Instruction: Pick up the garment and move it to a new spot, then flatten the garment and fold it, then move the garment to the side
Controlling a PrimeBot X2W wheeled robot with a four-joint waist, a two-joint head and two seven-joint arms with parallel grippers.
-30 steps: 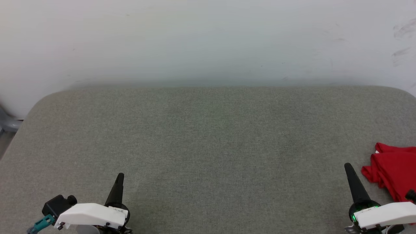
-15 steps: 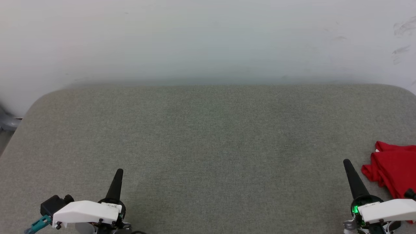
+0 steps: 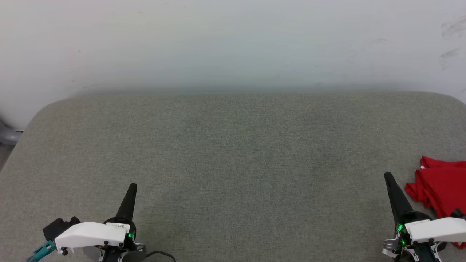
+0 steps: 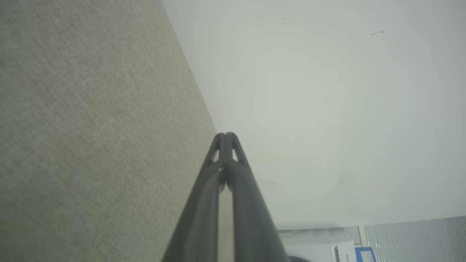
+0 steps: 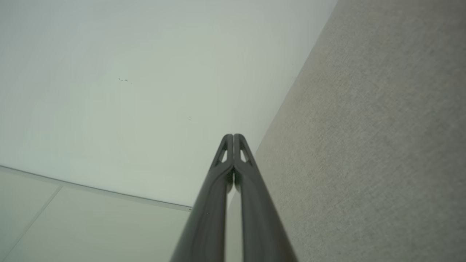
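L gripper (image 3: 132, 187): lower left over grey fabric surface (image 3: 233, 153) — fingers pressed together, nothing btw them.
R gripper (image 3: 388, 177): lower right, fingers pressed together too, empty.
Garment (image 3: 440, 183): red, bunched on surface's right edge, just beside R gripper's fingers but apart from them — partly cut off by frame.
Wall (image 3: 233, 43): pale, behind surface.

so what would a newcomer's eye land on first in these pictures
The bright red garment stands out, bunched on the grey-green padded surface at the head view's right edge, close beside the right pincer. That pincer and the left pincer, at the lower corners, are both shut and empty.
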